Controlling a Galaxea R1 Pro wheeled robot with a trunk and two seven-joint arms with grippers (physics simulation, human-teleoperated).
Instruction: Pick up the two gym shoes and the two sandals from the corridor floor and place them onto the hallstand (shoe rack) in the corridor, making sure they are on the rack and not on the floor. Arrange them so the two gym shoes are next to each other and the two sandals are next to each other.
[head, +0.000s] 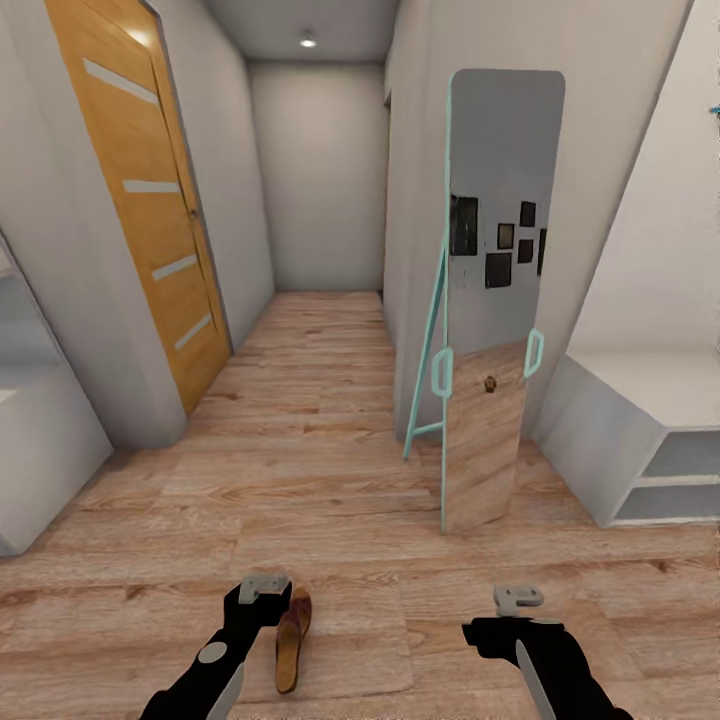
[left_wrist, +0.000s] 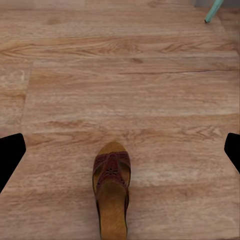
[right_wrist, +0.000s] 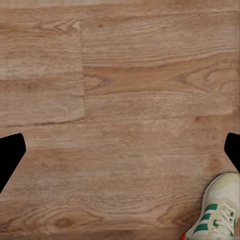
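**Q:** Where do the task's things lie?

**A:** One sandal (head: 294, 640) lies flat on the corridor floor (head: 330, 480), just beside my left gripper (head: 265, 587), toe pointing down the corridor. In the left wrist view it sits sole-down between my fingertips' line of sight, brown strap up, tan footbed open toward the camera. One gym shoe (right_wrist: 216, 212) shows at a corner of the right wrist view, white with green stripes, also on the planks. I cannot see the second sandal or second sneaker.

**Q:** Gripper states?

**A:** Left: fingers (left_wrist: 11, 155) stand wide apart at the picture's two edges, holding nothing. My right gripper (head: 518, 600) is likewise spread wide and empty, over bare planks.

**Q:** Why held that way?

**A:** Judgement: both arms are low and forward, pointing at the floor, so the wrist cameras can find the shoes. The left is better lined up, sandal nearly centred; the right must shift toward the sneaker.

**Q:** The hallstand?

**A:** The hallstand (head: 640, 440) stands against the right wall past the leaning mirror (head: 495, 330), well apart from the sandal. Its top and open shelves look bare, so no shoe seems placed yet.
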